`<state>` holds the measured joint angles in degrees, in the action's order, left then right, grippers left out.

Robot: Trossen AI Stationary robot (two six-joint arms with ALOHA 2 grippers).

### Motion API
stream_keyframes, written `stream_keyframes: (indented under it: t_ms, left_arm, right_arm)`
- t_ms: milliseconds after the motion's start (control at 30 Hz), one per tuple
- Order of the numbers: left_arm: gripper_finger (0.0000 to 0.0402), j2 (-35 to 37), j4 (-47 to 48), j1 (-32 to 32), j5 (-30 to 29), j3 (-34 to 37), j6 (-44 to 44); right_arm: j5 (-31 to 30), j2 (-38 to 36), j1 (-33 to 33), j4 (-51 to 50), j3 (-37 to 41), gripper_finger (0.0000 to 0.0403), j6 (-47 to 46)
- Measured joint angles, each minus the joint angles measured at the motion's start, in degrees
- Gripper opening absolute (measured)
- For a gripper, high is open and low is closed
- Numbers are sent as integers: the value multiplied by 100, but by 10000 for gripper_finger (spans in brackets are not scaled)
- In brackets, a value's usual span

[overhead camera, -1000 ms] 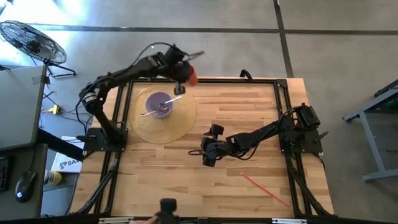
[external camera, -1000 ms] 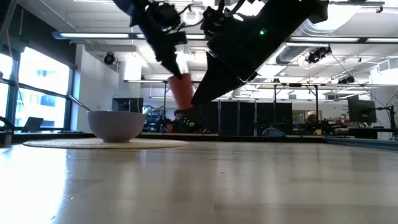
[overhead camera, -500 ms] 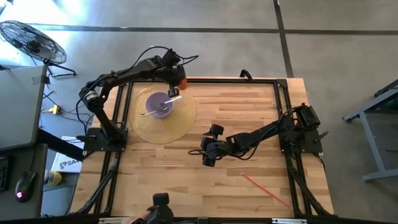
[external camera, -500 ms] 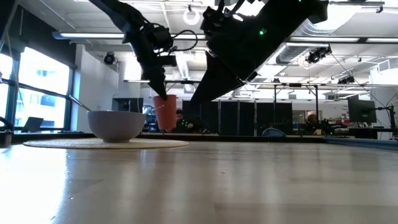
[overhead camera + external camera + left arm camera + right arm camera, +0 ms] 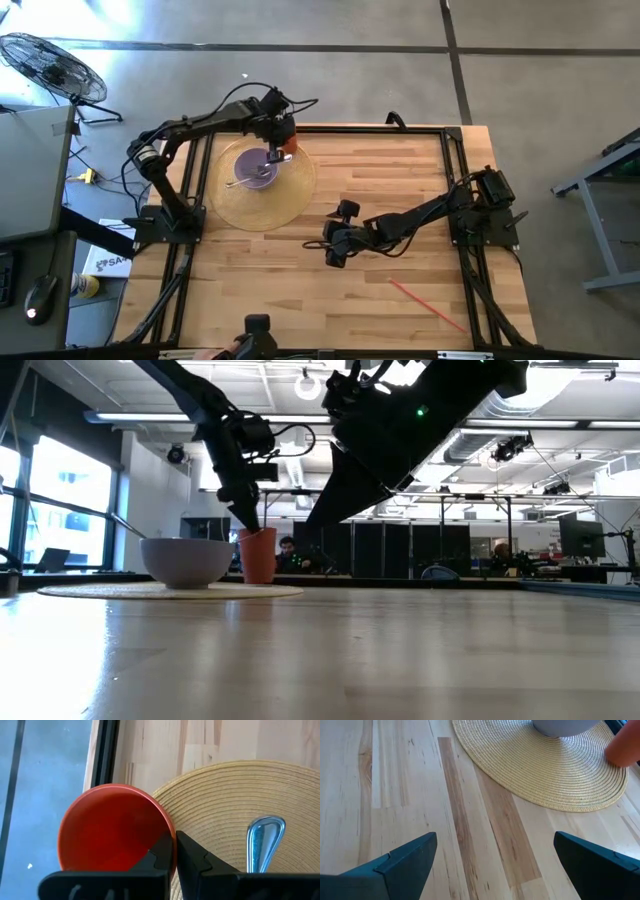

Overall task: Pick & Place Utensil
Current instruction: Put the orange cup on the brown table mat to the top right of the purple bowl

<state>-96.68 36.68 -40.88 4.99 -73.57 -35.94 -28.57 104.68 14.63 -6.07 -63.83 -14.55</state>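
An orange cup (image 5: 287, 146) stands upright at the far right edge of the round woven placemat (image 5: 235, 205); it also shows in the low view (image 5: 257, 556). My left gripper (image 5: 277, 133) is shut on the cup from above. A grey-purple bowl (image 5: 255, 168) sits on the mat with a metal spoon (image 5: 278, 159) leaning in it. The spoon's handle end shows in the left wrist view (image 5: 265, 839). My right gripper (image 5: 335, 246) is open and empty over the table's middle, right of the mat. My left gripper pinches the cup's rim (image 5: 169, 837) on the side facing the bowl, one finger inside the cup and one outside. The fingers point down from above. The cup is upright, and its base looks down at the mat's edge (image 5: 258, 581).
A thin red stick (image 5: 425, 302) lies on the wood near the table's right front. The right wrist view shows bare wood ahead, the placemat (image 5: 545, 770), the bowl (image 5: 565, 726) and the cup (image 5: 622, 747). A black frame (image 5: 370, 131) runs along the table's edges.
My left gripper has carried the orange cup down and toward the bowl, from above the table's far edge to the mat's edge. The cup hung tilted and clear of the table before; now it is upright and low at the mat.
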Motion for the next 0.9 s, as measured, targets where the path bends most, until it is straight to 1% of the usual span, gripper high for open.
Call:
stream_keyframes:
  t_ms: [267, 467, 767, 900]
  left_arm:
    - [8, 0, -21, 2, -2, 21, 45]
    - [12, 0, -73, 0, -4, 21, 320]
    - [81, 0, -73, 2, -37, 21, 426]
    - [98, 0, -73, 2, -207, 21, 431]
  right_arm:
    - [1, 0, 0, 37, 0, 397, 0]
    - [3, 2, 0, 37, 0, 397, -2]
    - [3, 2, -2, 37, 0, 397, -2]
    - [3, 2, -2, 37, 0, 397, -2]
